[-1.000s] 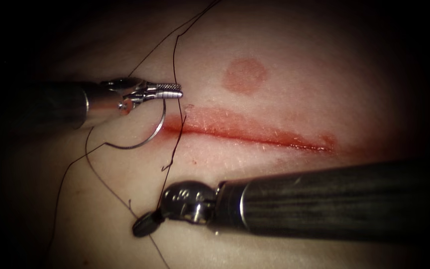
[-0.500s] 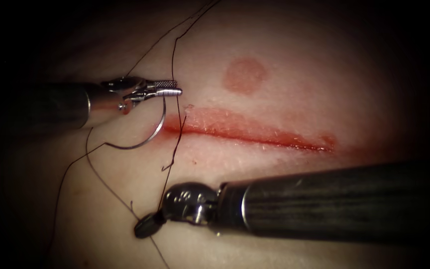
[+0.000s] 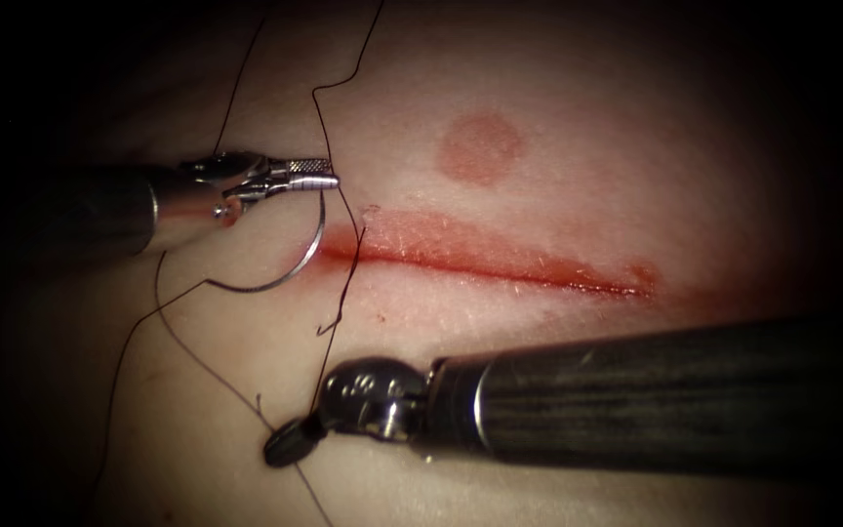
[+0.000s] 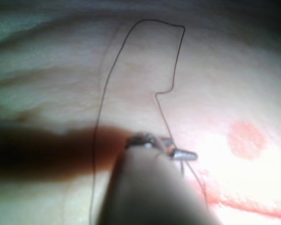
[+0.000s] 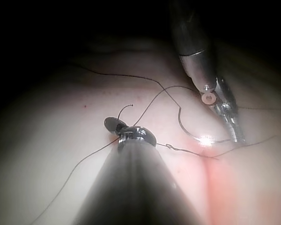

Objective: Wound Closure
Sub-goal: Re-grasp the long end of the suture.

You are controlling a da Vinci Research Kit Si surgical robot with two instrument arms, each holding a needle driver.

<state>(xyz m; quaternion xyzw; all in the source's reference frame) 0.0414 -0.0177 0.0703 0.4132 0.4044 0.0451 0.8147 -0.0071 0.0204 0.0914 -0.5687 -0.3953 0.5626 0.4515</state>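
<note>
The left hand [image 3: 329, 174] has its parted jaws over one end of the curved steel needle [image 3: 275, 278], beside the cut [image 3: 500, 263]. The right hand [image 3: 285, 444], pressed together, grips thin dark thread [image 3: 339, 259] on pale tissue [image 3: 539, 117].

I read no lettering, number, brand or sign on anything in front of me.
</note>
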